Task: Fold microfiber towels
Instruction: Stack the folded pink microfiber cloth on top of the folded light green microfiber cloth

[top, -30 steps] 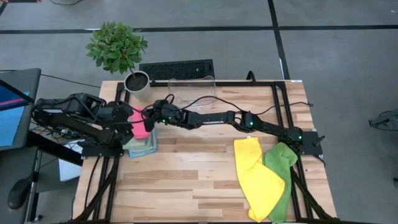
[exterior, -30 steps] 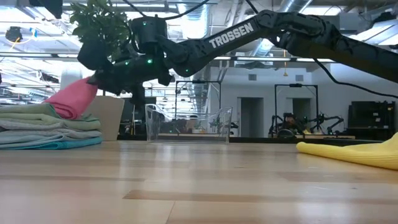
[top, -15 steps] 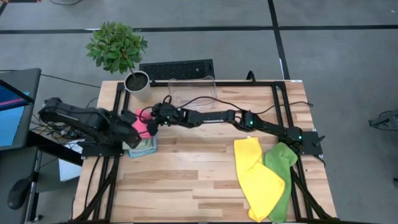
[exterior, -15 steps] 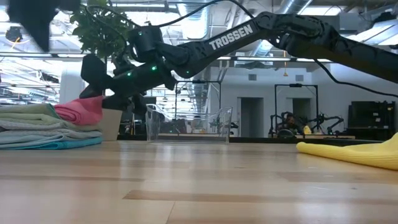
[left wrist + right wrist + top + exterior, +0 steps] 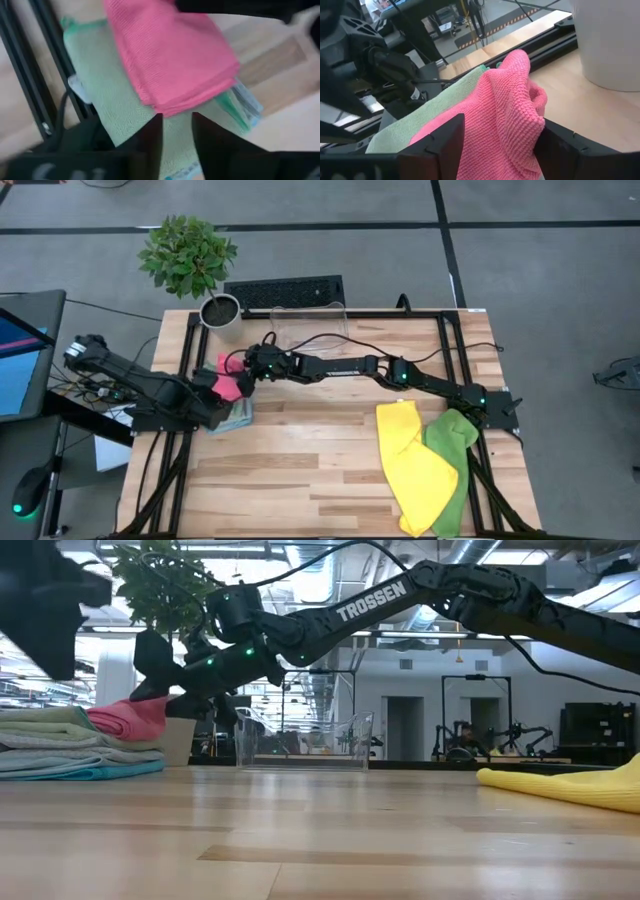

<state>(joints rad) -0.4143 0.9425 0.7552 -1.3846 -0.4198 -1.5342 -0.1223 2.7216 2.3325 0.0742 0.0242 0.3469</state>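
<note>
Atop the folded stack [image 5: 231, 416] at the left edge of the tabletop [image 5: 320, 460], a pink towel [image 5: 229, 387] is seen. It lies between the right gripper's [image 5: 495, 150] jaws, which are spread wide on either side of it. The left gripper [image 5: 176, 137] is held just above the pink towel's edge, its jaws slightly apart and clamped on nothing. Yellow towel [image 5: 415, 462] and green towel [image 5: 455, 465] are left at the right.

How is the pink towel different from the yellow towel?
The pink towel is folded small, while the yellow towel lies loose and spread out. The pink towel sits on top of a stack of folded towels at the table's left side; the yellow towel lies on the wooden table at the right, beside a green towel. The right end effector is open around the pink one; nothing touches the yellow one. Both are soft cloths.
</note>
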